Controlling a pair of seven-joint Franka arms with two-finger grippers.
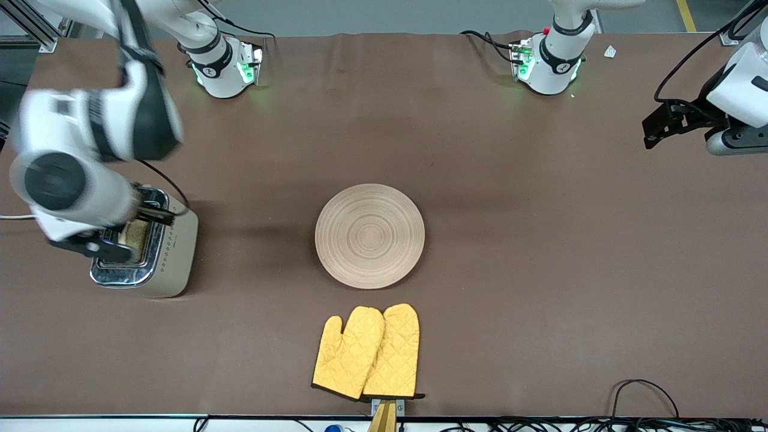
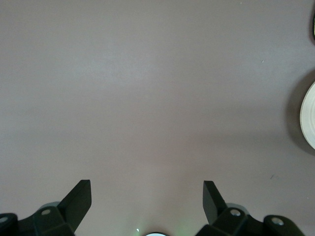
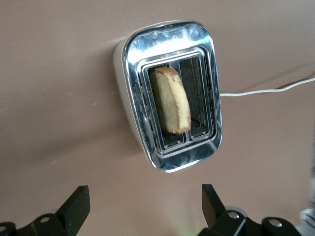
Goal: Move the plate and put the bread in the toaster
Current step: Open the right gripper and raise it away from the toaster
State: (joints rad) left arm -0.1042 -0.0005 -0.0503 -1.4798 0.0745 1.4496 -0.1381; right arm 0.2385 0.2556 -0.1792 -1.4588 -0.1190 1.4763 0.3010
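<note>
The cream-sided toaster [image 1: 171, 255] with a chrome top stands at the right arm's end of the table. The brown bread slice [image 1: 137, 235] stands tilted in one of its slots, which also shows in the right wrist view [image 3: 170, 102], inside the toaster [image 3: 147, 44]. My right gripper [image 1: 117, 233] hovers over the toaster, open and empty [image 3: 144, 200]. The round wooden plate [image 1: 369, 235] lies bare at the table's middle. My left gripper [image 1: 660, 125] waits above the left arm's end of the table, open and empty [image 2: 147, 195].
A pair of yellow oven mitts [image 1: 367, 351] lies nearer to the front camera than the plate, at the table's edge. The toaster's white cord [image 3: 266, 91] runs off toward the table's end. Cables [image 1: 642, 396] lie by the front edge.
</note>
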